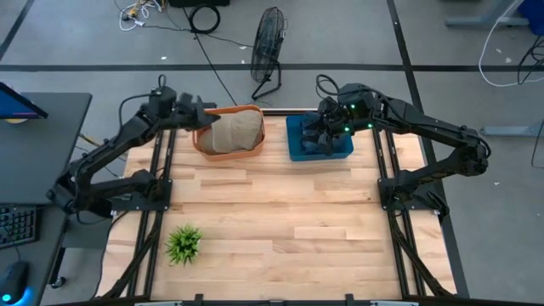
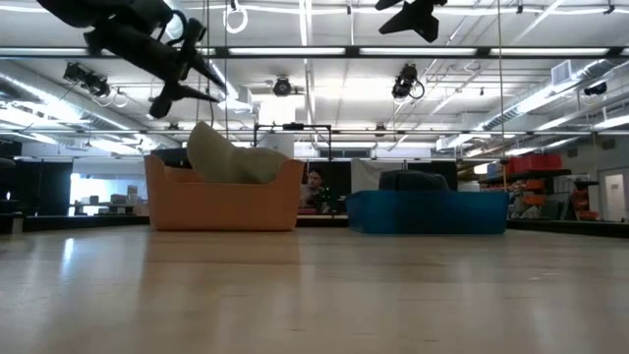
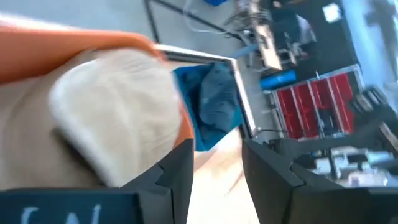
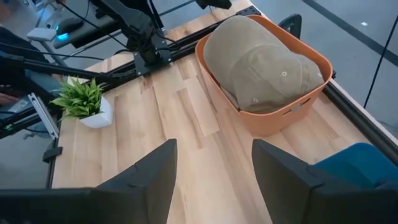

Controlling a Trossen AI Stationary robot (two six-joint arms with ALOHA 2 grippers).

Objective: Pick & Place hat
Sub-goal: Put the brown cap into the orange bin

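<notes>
— Where is the hat?

— A beige cloth cap [image 1: 234, 132] sits in the orange plastic basket [image 1: 228, 152] at the far edge of the light wooden table [image 1: 272, 221], its crown rising above the rim. The left gripper [image 1: 206, 115] hovers just over the basket's outer end, close above the cap without touching it; its two dark fingers [image 3: 177, 171] stand apart with nothing between them.

— And the other arm?

— The right gripper [image 1: 327, 127] hangs over the blue plastic bin [image 1: 320, 151], which stands beside the orange basket and holds something dark blue [image 2: 413, 181]. Its fingers [image 4: 152, 171] are also spread and hold nothing; the cap lies well ahead of them, across the gap between the two containers.

— Anything else on the table?

— A small green potted plant [image 1: 184, 243] near the front, on the left arm's side, well apart from both grippers.
</notes>
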